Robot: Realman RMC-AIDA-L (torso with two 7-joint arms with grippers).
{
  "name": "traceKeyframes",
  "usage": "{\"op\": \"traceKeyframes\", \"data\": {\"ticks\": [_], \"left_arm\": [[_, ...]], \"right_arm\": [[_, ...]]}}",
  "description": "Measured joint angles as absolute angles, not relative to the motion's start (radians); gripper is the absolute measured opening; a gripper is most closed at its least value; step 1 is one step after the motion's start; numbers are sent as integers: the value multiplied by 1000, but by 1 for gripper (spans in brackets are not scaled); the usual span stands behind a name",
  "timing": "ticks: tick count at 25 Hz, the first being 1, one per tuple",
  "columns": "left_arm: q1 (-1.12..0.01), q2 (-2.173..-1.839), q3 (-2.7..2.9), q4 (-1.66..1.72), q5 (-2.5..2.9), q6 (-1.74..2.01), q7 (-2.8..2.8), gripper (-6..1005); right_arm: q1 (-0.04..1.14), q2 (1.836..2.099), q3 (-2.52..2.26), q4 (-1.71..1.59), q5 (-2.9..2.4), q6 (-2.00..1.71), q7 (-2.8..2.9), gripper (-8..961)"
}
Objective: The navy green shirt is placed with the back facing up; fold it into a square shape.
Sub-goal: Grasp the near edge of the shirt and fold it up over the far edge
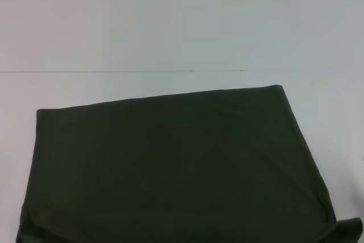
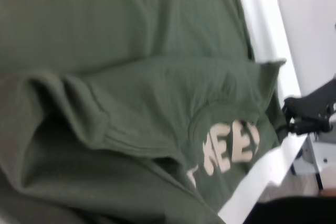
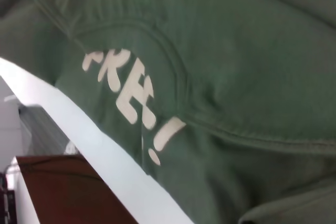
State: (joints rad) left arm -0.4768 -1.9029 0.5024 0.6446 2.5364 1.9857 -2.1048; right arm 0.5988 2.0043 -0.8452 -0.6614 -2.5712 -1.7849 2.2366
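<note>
My pincers: neither shows in the head view, and my wrist views show only my right one's black fingers, at the shirt's edge in the left wrist view, so I cannot tell whether either is wide, narrow or holding cloth.
Dark arm part: a black piece (image 2: pixel 311 113) sits beyond the table edge in my left wrist view; it belongs to my right pincer.
Navy green shirt (image 1: pixel 176 163): spread flat on the white table (image 1: pixel 170 27), its far edge straight, its near end running out of the head view.
Pale print (image 3: pixel 131 95): close under both wrist cameras, beside a curved seam, near the table edge.
Risk: I judge that the near end could slip off the table edge if I drag it, spoiling the square.
Hidden: the near corners, sleeves and collar.
</note>
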Motion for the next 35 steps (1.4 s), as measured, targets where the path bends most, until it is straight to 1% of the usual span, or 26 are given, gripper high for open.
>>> {"op": "traceKeyframes", "data": {"ticks": [3,5,8,10,14,21,25,29,32,35], "left_arm": [[-481,-1896,440,639,2533,1988,-2090,30],[-487,-1892,388,634,2531,1991,-2083,30],[-497,-1883,259,625,2529,1991,-2081,29],[-499,-1879,227,619,2526,1989,-2081,29],[-499,-1869,138,594,2469,1964,-2110,29],[-488,-1875,87,591,2385,1889,-2164,29],[-475,-1887,69,576,2335,1817,-2169,29],[-472,-1889,68,543,2312,1771,-2163,29],[-471,-1900,68,536,2302,1737,-2156,30],[-470,-1909,65,533,2285,1700,-2145,30]], "right_arm": [[597,2006,-776,-667,-2566,-1785,2227,59],[597,2002,-717,-663,-2565,-1785,2219,61],[592,1988,-586,-657,-2545,-1785,2204,63],[590,1984,-559,-652,-2539,-1783,2204,64],[588,1963,-478,-604,-2504,-1753,2207,67],[587,1948,-411,-544,-2415,-1625,2230,71],[589,1945,-405,-525,-2353,-1556,2234,74],[595,1946,-404,-505,-2308,-1484,2238,77],[608,1953,-406,-492,-2283,-1414,2239,79],[627,1964,-412,-489,-2267,-1358,2237,81]]}}
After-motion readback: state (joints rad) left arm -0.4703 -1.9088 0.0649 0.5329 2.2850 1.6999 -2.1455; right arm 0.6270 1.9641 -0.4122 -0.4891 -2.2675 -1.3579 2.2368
